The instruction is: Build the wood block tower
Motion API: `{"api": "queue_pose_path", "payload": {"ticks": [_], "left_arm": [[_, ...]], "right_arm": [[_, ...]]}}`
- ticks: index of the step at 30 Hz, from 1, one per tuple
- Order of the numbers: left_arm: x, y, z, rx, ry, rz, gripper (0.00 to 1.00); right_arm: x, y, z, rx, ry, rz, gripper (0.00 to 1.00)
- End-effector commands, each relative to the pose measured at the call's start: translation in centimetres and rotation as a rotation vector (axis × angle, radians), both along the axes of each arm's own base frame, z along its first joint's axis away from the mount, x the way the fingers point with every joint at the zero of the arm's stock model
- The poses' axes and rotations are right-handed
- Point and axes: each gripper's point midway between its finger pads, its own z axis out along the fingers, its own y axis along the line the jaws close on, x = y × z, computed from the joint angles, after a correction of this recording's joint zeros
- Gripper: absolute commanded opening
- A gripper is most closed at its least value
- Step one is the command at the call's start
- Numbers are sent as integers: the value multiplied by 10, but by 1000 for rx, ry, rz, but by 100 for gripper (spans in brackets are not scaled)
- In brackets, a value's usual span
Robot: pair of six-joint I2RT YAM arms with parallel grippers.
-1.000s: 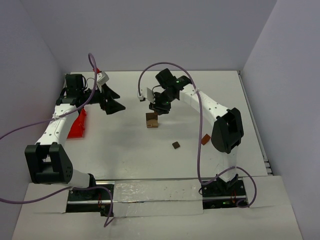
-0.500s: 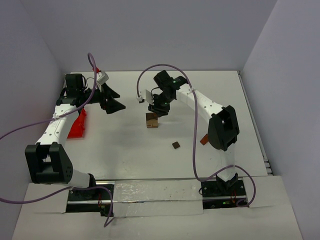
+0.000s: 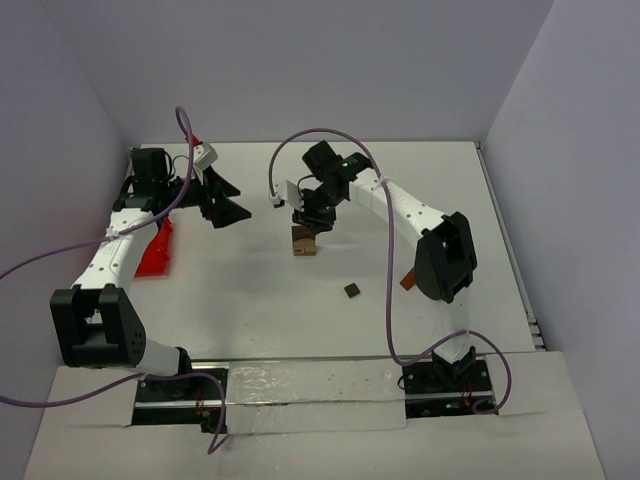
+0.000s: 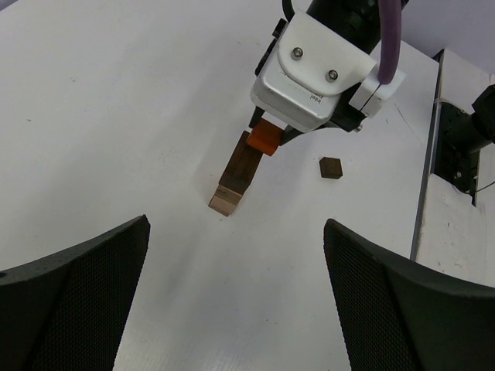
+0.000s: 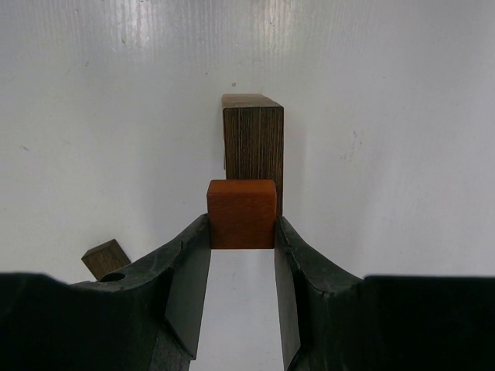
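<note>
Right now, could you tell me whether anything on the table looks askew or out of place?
Nothing stands out. The right gripper is shut on an orange-brown block by the wood block tower, which looks intact; a dark cube lies loose nearby, simply unstacked.

A red plastic bin (image 3: 156, 252) sat at the left edge of the white table (image 3: 250, 300). Pale lilac walls (image 3: 300, 60) rose behind the bin and along its left, the tabletop stretching off to its right.
</note>
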Motion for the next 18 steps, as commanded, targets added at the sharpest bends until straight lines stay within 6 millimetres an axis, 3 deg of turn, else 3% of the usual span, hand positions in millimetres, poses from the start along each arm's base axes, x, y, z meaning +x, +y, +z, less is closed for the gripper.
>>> {"api": "queue_pose_path", "payload": {"ticks": [1,18], "left_arm": [[3,0,5,-16,-21,-10,99],[2,1,2,-8,-23,-9,99]], "right_arm": [[6,9,6,14,-20,6,24],[9,12,2,17,-18,-9,31]]}}
